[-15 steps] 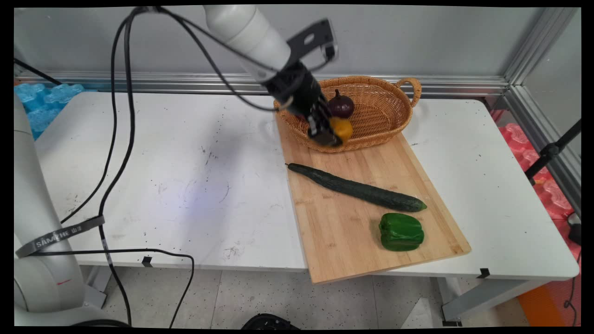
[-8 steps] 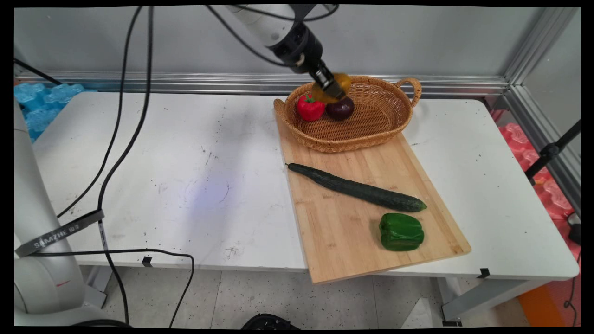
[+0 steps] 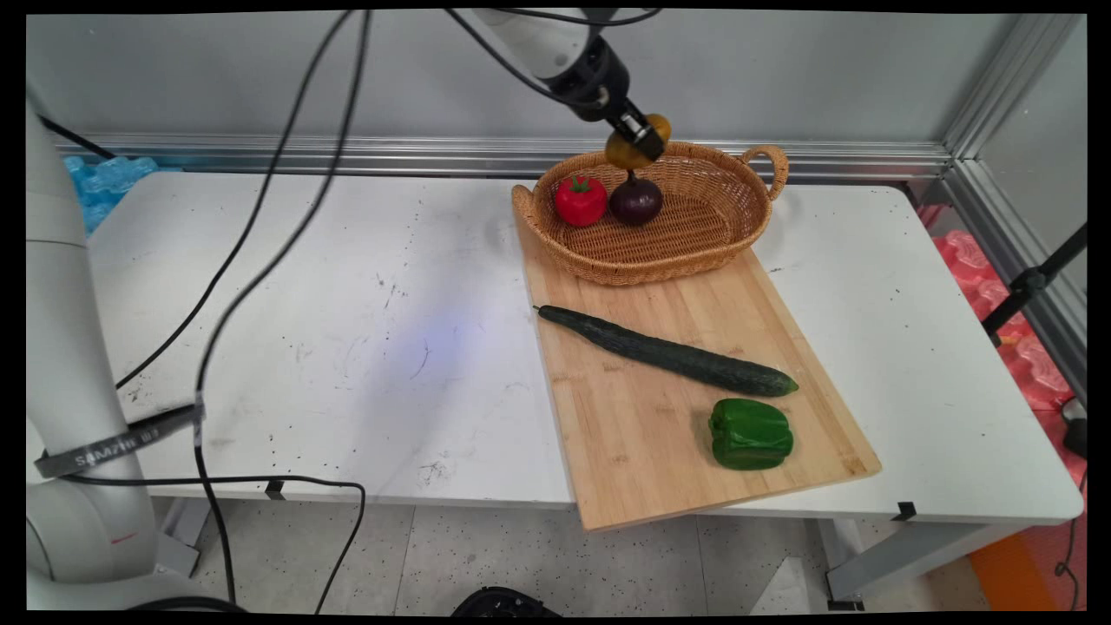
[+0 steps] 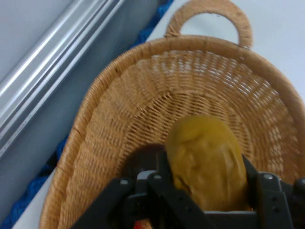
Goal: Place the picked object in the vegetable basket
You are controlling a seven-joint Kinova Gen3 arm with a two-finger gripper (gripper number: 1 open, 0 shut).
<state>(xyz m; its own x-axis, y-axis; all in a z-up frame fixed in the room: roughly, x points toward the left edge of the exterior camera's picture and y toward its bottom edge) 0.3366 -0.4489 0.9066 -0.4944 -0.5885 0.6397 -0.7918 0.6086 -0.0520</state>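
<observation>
The claw point(image 3: 642, 139) hangs at the top centre of the frame, above the basket point(image 3: 712, 239), pinching a yellow pepper point(image 3: 632, 152) clear of the weave. The hand view shows the pepper point(image 4: 207, 160) gripped from both sides over the basket's inside point(image 4: 143, 124). Below it in the basket sit a red tomato point(image 3: 581, 200) and a purple onion point(image 3: 636, 200), side by side. The basket rests on the far end of a wooden board point(image 3: 642, 425) on the white surface point(image 3: 347, 330). Lower on the board lie a cucumber point(image 3: 668, 354) and, near the lower right corner, a green pepper point(image 3: 751, 434).
</observation>
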